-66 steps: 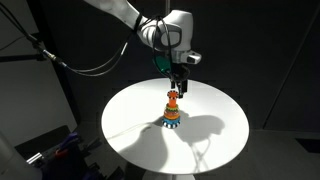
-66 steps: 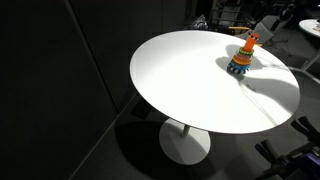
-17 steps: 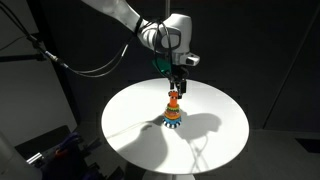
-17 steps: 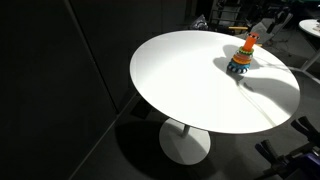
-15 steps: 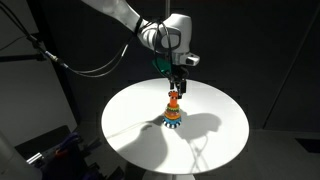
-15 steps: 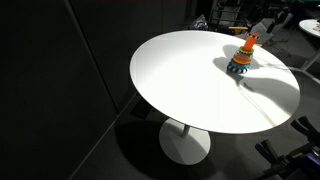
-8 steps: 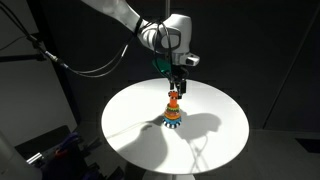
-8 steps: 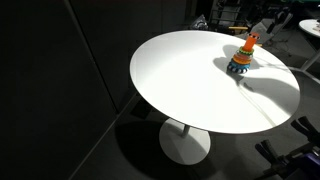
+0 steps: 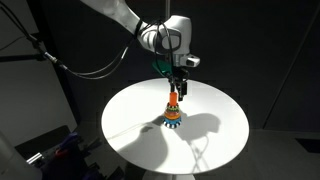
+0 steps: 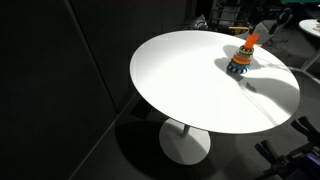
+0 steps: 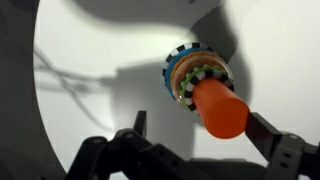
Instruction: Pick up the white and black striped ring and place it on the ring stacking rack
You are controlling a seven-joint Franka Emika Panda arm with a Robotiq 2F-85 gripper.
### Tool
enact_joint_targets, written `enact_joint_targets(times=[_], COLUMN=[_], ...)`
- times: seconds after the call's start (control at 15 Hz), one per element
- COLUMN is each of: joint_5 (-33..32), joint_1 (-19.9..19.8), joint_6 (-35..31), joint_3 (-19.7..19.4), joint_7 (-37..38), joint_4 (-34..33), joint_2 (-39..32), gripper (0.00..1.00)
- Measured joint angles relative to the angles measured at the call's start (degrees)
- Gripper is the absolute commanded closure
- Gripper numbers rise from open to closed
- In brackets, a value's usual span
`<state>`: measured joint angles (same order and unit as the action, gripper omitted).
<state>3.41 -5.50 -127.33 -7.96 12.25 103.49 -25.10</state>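
Note:
The ring stacking rack (image 9: 173,112) stands near the middle of the round white table (image 9: 130,120). It has an orange peg on top and coloured rings below, and it also shows in the other exterior view (image 10: 241,60). In the wrist view the orange peg (image 11: 220,108) points up at the camera. The white and black striped ring (image 11: 181,54) lies around the foot of the rack and shows at its base in an exterior view (image 9: 171,125). My gripper (image 11: 203,130) is open and empty. It hangs right above the rack (image 9: 177,88) with one finger on each side of the peg's tip.
The table's edge (image 10: 150,95) drops to a dark floor, with a white pedestal foot (image 10: 186,142) below. Cables (image 9: 85,68) hang at the back. Dark clutter (image 9: 55,150) stands beside the table. Equipment (image 10: 285,25) sits behind the far rim.
The gripper has shifted only very slightly over the peg. The rack has not moved, but a smaller striped ring has slid down the peg.

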Motion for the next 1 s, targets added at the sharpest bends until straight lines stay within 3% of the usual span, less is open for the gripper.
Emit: enact_joint_targets(times=[0.53,1.0], joint_5=[-0.4,-0.4], joint_1=[0.0,-0.1], joint_6=[0.6,6.9], joint_3=[0.0,0.3], joint_7=[-0.5,-7.3], joint_4=[0.0,2.4], joint_2=[0.2,4.0], gripper=[0.00,0.00])
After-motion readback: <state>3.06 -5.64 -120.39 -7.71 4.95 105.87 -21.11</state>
